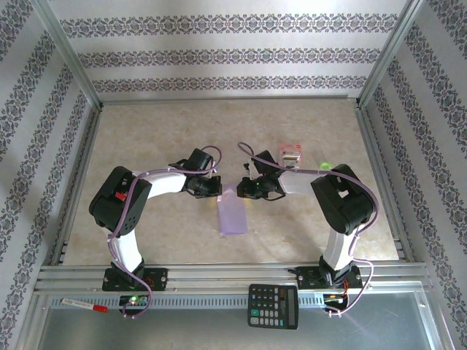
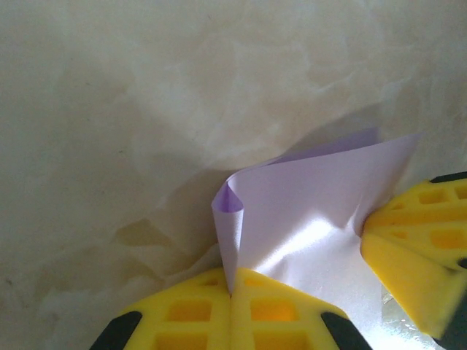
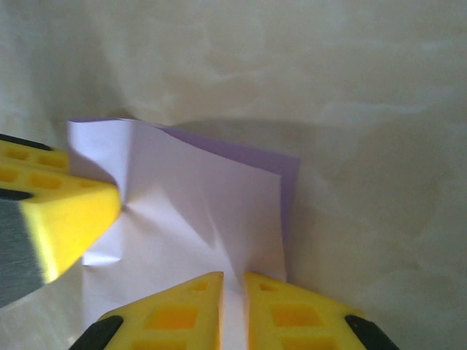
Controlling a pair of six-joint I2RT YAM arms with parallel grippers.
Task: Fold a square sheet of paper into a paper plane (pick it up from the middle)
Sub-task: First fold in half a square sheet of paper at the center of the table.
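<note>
Lavender paper (image 2: 306, 211) — doubled over — is pinched in the closed left jaws and sits between the closing right jaws.

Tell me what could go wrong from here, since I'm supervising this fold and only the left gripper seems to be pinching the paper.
1. The left gripper pinches the lavender sheet and the right gripper is closing on it close by, so pulling apart might tear it.
2. The sheet looks wrinkled around the grippers and its layers sit offset, so a crease pressed now may come out crooked.
</note>
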